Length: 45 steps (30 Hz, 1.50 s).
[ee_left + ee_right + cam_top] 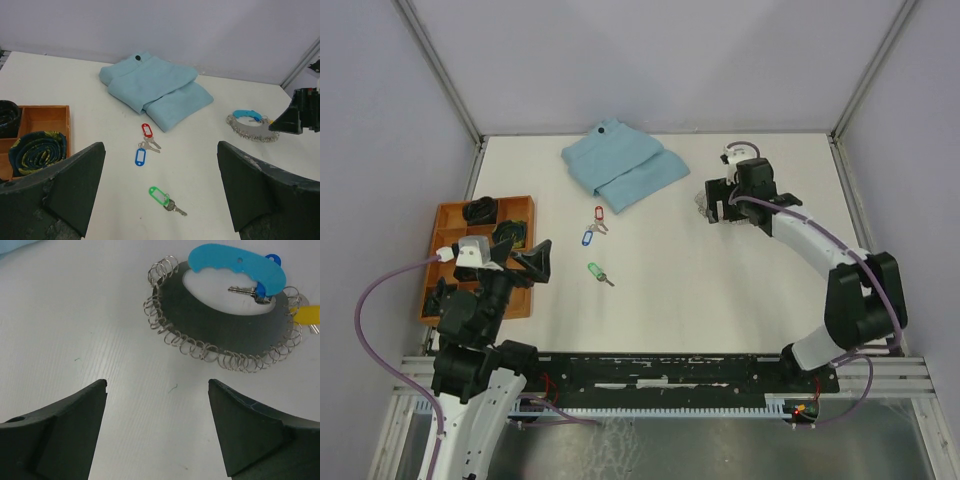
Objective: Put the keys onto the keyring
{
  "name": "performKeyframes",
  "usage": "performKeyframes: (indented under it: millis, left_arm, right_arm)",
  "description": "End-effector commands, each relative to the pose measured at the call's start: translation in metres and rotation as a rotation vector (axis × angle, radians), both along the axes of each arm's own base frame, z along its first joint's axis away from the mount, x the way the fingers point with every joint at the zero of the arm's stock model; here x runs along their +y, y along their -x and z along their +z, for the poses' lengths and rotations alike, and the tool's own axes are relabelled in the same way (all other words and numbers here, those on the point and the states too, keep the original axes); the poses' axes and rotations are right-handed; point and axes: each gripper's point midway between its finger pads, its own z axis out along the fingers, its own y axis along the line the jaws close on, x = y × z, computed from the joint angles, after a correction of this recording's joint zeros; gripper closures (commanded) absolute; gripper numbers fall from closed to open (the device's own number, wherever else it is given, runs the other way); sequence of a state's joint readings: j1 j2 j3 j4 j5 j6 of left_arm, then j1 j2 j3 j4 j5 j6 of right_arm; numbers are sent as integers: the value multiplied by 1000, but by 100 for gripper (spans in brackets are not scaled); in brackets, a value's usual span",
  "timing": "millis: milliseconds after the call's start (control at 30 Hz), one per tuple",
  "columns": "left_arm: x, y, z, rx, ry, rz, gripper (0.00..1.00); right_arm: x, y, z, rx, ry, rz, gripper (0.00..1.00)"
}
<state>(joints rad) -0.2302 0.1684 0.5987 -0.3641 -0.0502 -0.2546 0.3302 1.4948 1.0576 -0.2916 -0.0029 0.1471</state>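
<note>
Three keys lie on the white table. The red-tagged key (599, 213) and the blue-tagged key (587, 238) lie close together, and the green-tagged key (594, 270) lies a little nearer. In the left wrist view they are the red (146, 130), blue (140, 156) and green (159, 195) tags. The keyring (200, 347) is a loop of metal links with a light-blue strap (235, 267) and a yellow tag (306, 315); it lies just ahead of my right gripper (157, 385), which is open and empty. My left gripper (160, 150) is open and empty, above the table short of the keys.
A folded light-blue cloth (625, 165) lies at the back, just beyond the keys. An orange compartment tray (450, 215) with rolled dark items stands at the left, beside my left arm. Enclosure walls rise at the back and sides.
</note>
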Motion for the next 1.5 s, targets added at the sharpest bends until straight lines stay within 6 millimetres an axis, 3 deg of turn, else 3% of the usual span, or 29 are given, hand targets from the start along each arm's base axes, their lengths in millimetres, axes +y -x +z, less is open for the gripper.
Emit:
performKeyframes:
  millis: [0,300,333,700,900,1100,1200,1467]
  left_arm:
    - [1,-2,12,-47,-34,0,1]
    - [-2,-5,10,-33,-46,-13,1]
    - [-2,-5,10,-34,-46,-14,1]
    - [-3,-5,9,-33,-51,-21,1]
    - [-3,-4,11,-39,-48,-22,1]
    - [-5,-4,10,-38,-48,-33,1]
    - [-7,-4,10,-36,-48,-41,0]
    - [-16,-6,4,-11,-58,-90,0]
  right_arm:
    - [11,-46,5,-39,-78,41,11]
    - [20,-94,-35,70,-120,40,9]
    - [20,-96,-46,95,-114,37,9]
    - [28,-114,-80,192,-114,43,8]
    - [31,-96,-105,291,-126,47,11]
    - [46,-62,-119,373,-151,125,19]
    - [60,-38,-122,410,-136,187,25]
    - [94,34,-123,464,-64,317,26]
